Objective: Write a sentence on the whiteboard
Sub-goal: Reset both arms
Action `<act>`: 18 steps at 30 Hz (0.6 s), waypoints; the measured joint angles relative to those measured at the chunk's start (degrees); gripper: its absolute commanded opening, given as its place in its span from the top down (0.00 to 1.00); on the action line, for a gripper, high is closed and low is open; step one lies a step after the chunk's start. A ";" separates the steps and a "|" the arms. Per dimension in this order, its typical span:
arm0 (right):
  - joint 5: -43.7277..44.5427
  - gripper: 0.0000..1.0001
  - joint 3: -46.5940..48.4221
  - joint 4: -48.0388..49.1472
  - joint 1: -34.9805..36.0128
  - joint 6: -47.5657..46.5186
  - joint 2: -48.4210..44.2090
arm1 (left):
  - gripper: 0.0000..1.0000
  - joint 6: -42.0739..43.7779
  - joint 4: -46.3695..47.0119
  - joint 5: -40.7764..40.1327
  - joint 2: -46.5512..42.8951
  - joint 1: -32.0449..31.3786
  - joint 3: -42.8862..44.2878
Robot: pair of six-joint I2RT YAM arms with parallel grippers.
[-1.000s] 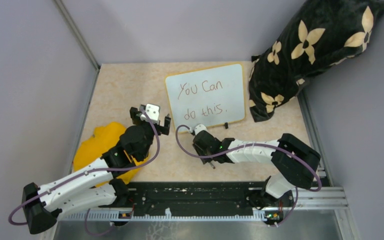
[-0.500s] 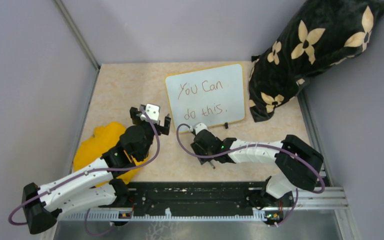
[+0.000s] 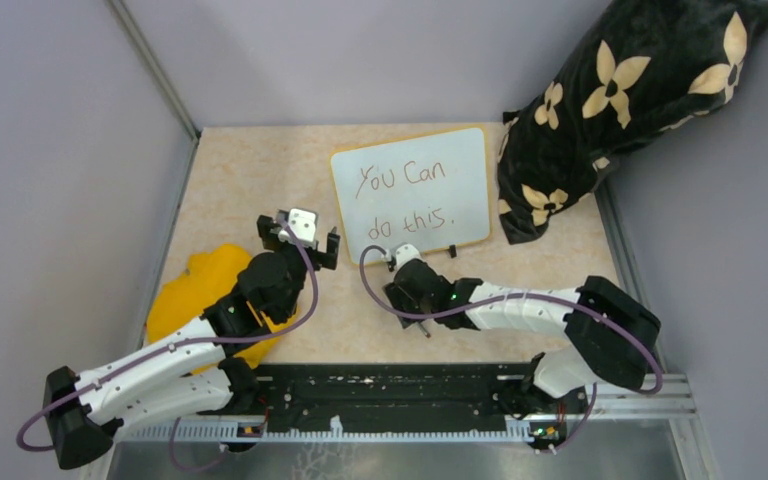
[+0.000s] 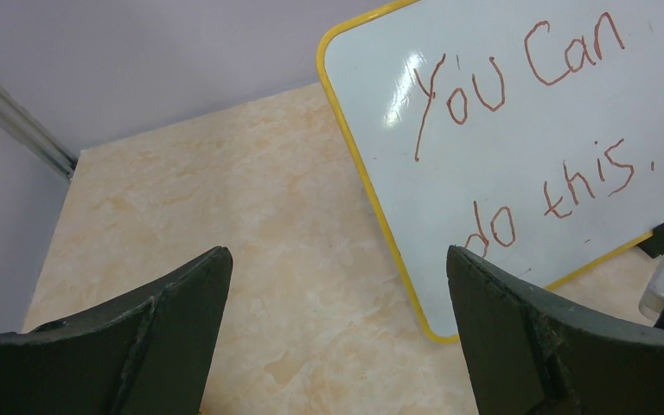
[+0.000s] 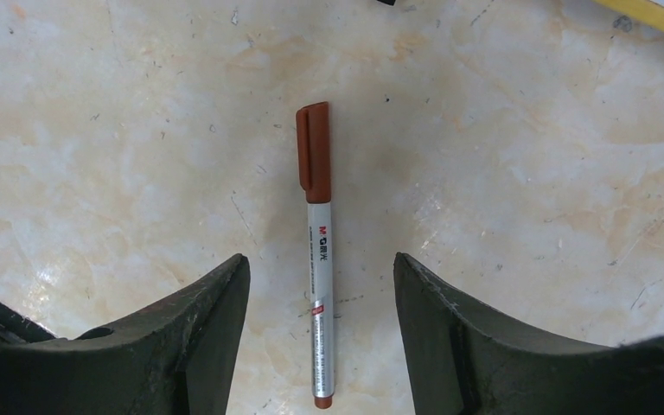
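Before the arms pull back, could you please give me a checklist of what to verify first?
1. The sentence "You can do this." is complete on the whiteboard: ok.
2. The brown marker is capped: ok.
3. It lies flat on the table, touching neither finger of the right pincer: ok.
4. The right pincer is open: ok.
5. The left pincer is open and empty: ok.
6. The whiteboard stands steady: ok.

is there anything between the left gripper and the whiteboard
Nothing visible does. Only bare table lies between the open left gripper and the whiteboard, whose yellow-framed edge is just ahead to its right.
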 measured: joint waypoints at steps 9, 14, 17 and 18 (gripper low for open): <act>1.01 0.39 -1.18 0.35 0.00 0.87 -5.84 | 0.01 -1.22 -0.07 -0.35 0.02 0.00 -0.02; 4.46 0.38 -1.09 0.42 0.00 2.36 -11.06 | 0.01 -5.40 -0.66 -0.02 -1.09 0.00 -0.02; 6.60 0.36 -0.92 0.20 0.00 3.69 -11.39 | 0.01 -9.55 -1.29 0.17 -1.68 0.00 0.04; 7.26 0.36 -0.94 0.04 0.00 4.20 -11.39 | 0.01 -10.71 -1.86 0.17 -1.64 0.00 0.17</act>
